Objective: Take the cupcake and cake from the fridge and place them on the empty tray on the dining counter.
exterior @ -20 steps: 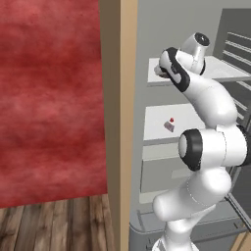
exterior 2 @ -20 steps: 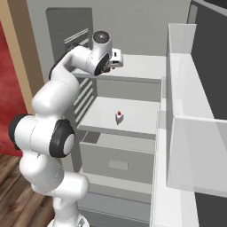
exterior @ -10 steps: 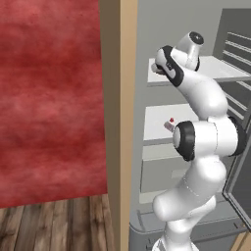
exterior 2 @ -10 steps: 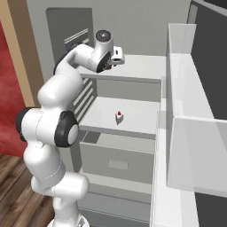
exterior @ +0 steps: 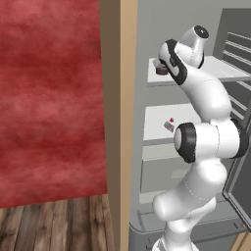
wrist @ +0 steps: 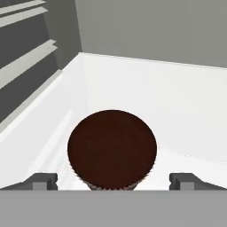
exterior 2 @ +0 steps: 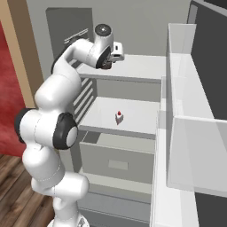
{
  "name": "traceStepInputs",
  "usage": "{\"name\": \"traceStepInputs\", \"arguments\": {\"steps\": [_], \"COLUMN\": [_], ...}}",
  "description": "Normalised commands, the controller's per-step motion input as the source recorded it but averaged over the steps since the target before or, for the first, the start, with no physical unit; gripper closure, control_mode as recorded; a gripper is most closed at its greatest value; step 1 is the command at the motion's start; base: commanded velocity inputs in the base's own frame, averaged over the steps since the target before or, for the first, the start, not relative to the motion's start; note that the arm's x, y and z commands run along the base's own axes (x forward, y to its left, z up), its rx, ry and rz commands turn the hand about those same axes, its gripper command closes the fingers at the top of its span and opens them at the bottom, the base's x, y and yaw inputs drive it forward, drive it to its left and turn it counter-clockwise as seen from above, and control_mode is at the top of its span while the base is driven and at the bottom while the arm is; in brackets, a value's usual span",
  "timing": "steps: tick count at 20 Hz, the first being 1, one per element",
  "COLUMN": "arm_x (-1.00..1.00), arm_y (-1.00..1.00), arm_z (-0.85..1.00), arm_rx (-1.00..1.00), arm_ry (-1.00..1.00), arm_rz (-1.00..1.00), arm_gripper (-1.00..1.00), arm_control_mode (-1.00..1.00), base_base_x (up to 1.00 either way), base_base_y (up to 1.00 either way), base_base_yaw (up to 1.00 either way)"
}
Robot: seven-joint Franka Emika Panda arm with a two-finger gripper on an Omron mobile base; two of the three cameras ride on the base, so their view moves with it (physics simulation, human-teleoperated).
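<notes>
The cupcake [wrist: 112,148], round and dark brown, sits on the fridge's white top shelf [wrist: 177,106]. My gripper [wrist: 113,181] is open, and its two fingertips [wrist: 42,181] stand one on each side of the cupcake, apart from it. In the left base view the cupcake [exterior: 161,70] shows as a dark lump at the shelf's left end, beside my forearm. From the right, the gripper [exterior 2: 107,63] hangs just over that shelf. The cake [exterior 2: 119,117], a small pale slice with a red dot, lies on the middle shelf [exterior 2: 133,119]; it also shows as the cake [exterior: 169,125] from the left.
The fridge [exterior: 147,29] stands open, with a grey drawer [exterior 2: 119,162] under the shelves. Its door with clear bins [exterior 2: 190,111] swings out on the right. A beige panel [exterior: 120,122] and a red wall [exterior: 49,98] bound the left side. Wood floor [exterior: 49,220] lies below.
The hand has risen a little over the top shelf. The jaws stayed wide. The cake has not moved.
</notes>
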Motion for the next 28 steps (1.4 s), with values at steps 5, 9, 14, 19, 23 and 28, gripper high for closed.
{"name": "traceStepInputs", "arguments": {"steps": [5, 9, 14, 19, 23, 28], "arm_x": [0.19, 0.24, 0.24, 0.02, 0.0, -0.05], "arm_y": [0.1, 0.0, 0.0, 0.01, 0.0, 0.03], "arm_z": [-0.02, -0.06, -0.06, -0.33, -0.36, -0.46], "arm_rx": [0.0, 0.0, 0.0, 0.0, 0.0, 0.01], "arm_ry": [0.0, 0.0, -0.01, 0.01, 0.01, 0.0], "arm_rz": [0.0, 0.0, 0.0, 0.0, 0.0, 0.0], "arm_gripper": [-1.0, -1.0, -1.0, 1.0, 1.0, 1.0], "arm_control_mode": [-1.0, -1.0, -1.0, -1.0, -1.0, -1.0], "base_base_x": [0.0, 0.0, 0.0, 0.0, 0.0, 0.0], "base_base_y": [0.0, 0.0, 0.0, 0.0, 0.0, 0.0], "base_base_yaw": [0.0, 0.0, 0.0, 0.0, 0.0, 0.0]}}
